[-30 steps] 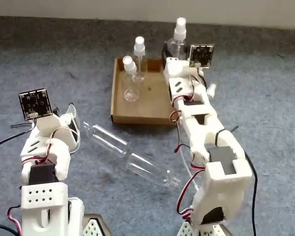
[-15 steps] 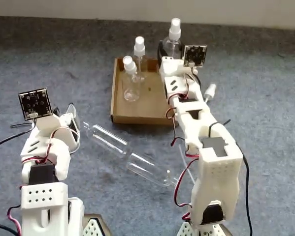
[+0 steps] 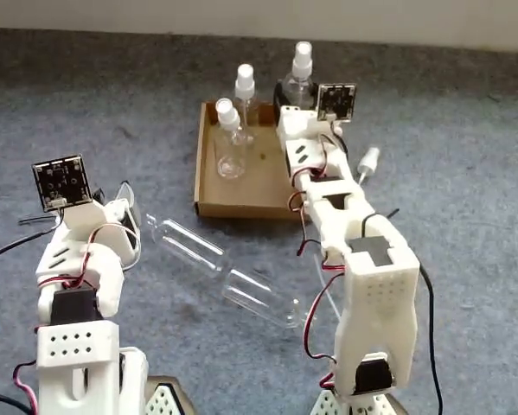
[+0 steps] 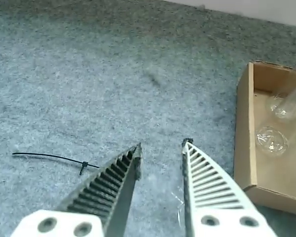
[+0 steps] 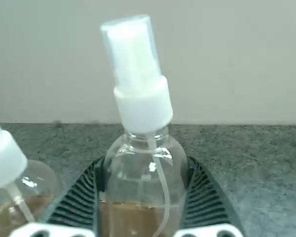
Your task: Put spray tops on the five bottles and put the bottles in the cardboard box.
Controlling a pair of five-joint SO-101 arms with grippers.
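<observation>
The right gripper (image 3: pixel 291 97) is clenched around the body of a clear bottle (image 5: pixel 140 168) that stands upright with a white spray top (image 5: pixel 138 84) fitted on its neck. The gripper's black ribbed fingers (image 5: pixel 78 197) press the bottle from both sides. In the high view this bottle is at the far right corner of the cardboard box (image 3: pixel 259 183), though it cannot be told whether its base touches the box floor. Inside the box two more capped bottles stand upright toward the far left side: a shorter one (image 3: pixel 230 149) nearer the front and a taller, slimmer one (image 3: pixel 246 102) just behind it. Two open bottles lie on their sides on the grey tabletop (image 3: pixel 466 216) in front of the box, between the two arms. One (image 3: pixel 188 244) is closer to the left arm and the other (image 3: pixel 260 298) lies just beside it, closer to the right arm's base. A loose spray top (image 3: pixel 368 162) lies on the tabletop to the right of the right arm, apart from the box. The left gripper (image 4: pixel 160 150) hangs released over the tabletop to the left of the box, its toothed fingers spread with nothing between them. A black cable tie (image 4: pixel 49 157) lies on the tabletop near it.
</observation>
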